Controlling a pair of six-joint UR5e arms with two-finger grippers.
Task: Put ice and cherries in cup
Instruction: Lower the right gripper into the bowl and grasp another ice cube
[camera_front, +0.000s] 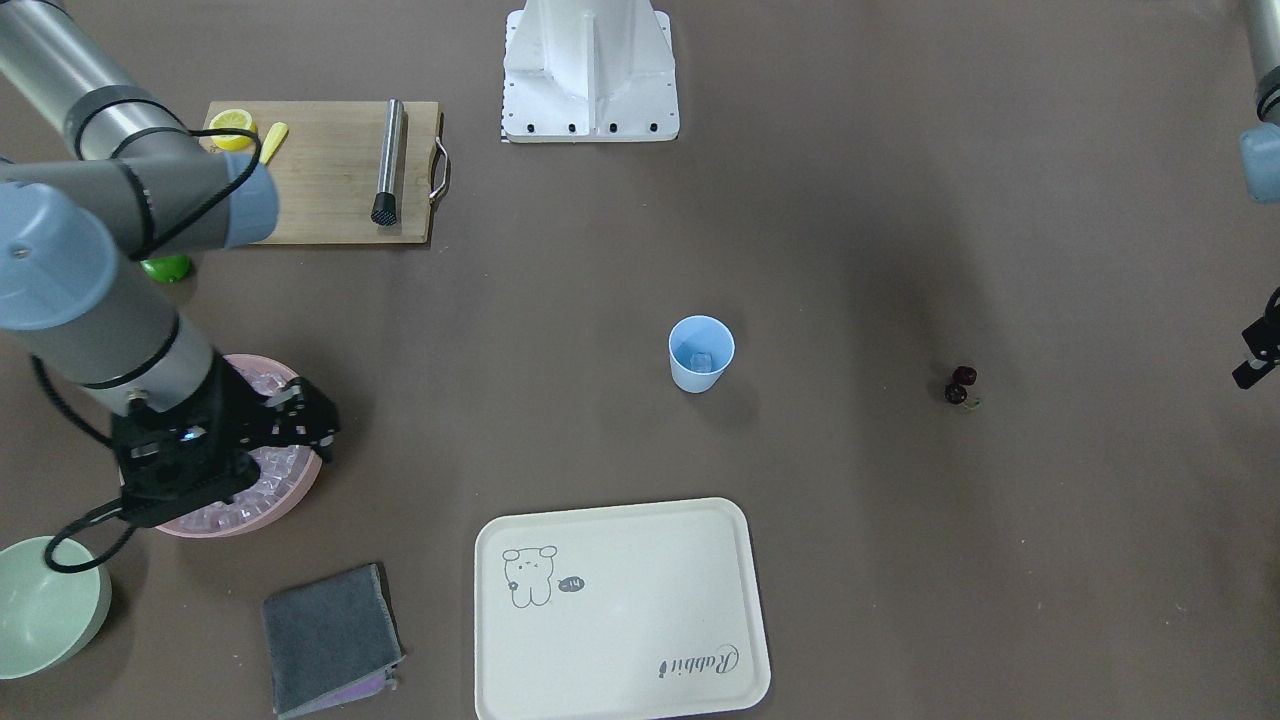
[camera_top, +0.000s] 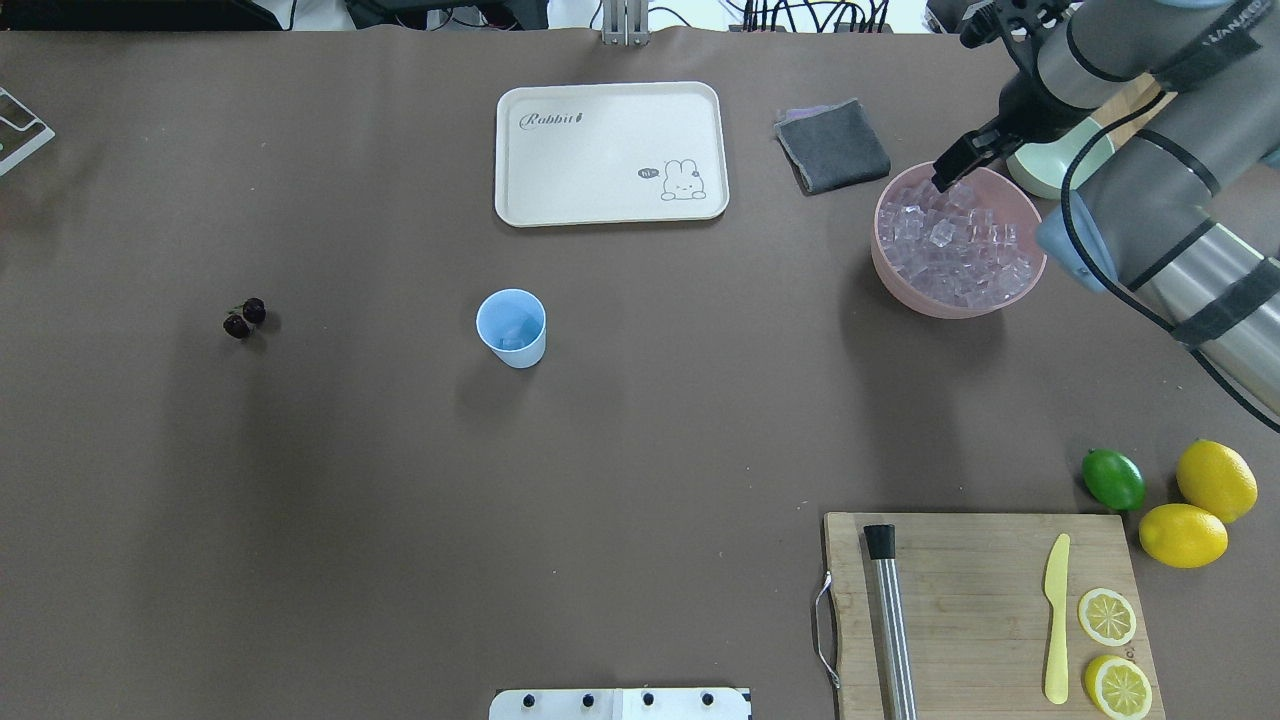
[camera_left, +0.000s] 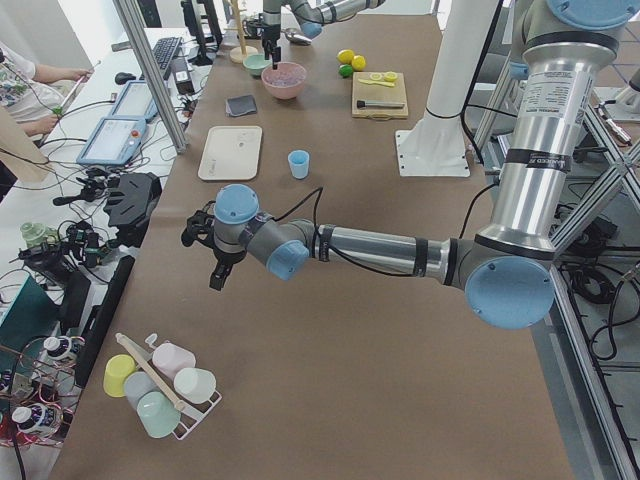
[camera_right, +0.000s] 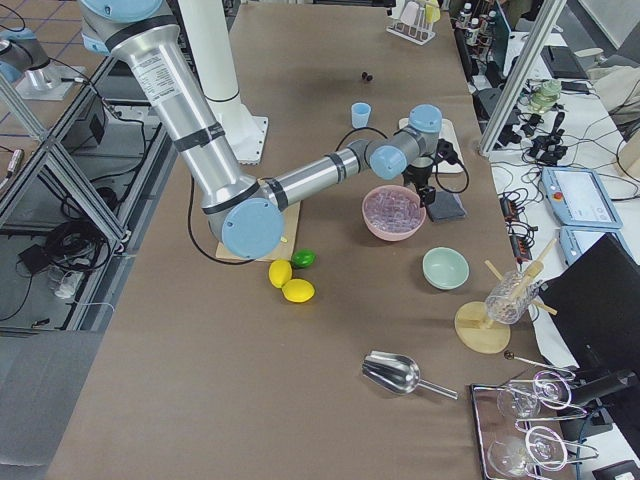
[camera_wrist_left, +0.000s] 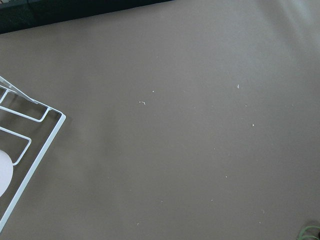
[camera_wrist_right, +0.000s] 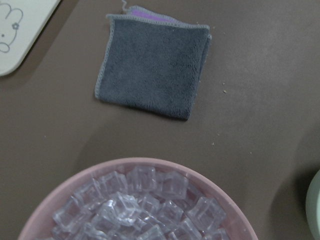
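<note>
From overhead, find the cup (camera_top: 512, 345) near mid-table, with the cherries (camera_top: 244, 317) well apart from it toward the robot's left and the pink bowl (camera_top: 890, 270) heaped with ice (camera_top: 955, 250) well apart from it toward the robot's right. See the right gripper (camera_top: 950, 170) poised at that bowl's rim, on the side away from the robot; it is wide open, holding no cube. Facing the robot, note, apparently, one clear cube lying in the cup, so probably fetching more; catch only a sliver of the left gripper (camera_front: 1256, 352), beyond the cherries from the cup, also wide open. From the table's left end, see that gripper held well up, much nearer the camera than the cup. From the right end, see the right arm stretched over the bowl, nearer than the cup. Through the right wrist camera, look down on cubes and a grey cloth (camera_wrist_right: 152, 65); no fingers in view. Through the left wrist camera, find bare table and a wire rack (camera_wrist_left: 30, 150), no cup. Probably best to move over the heap's middle, pick a cube standing proud, open just wider than it, close on two flat faces, lift clear, and let go low over the cup to avoid tipping it.
</note>
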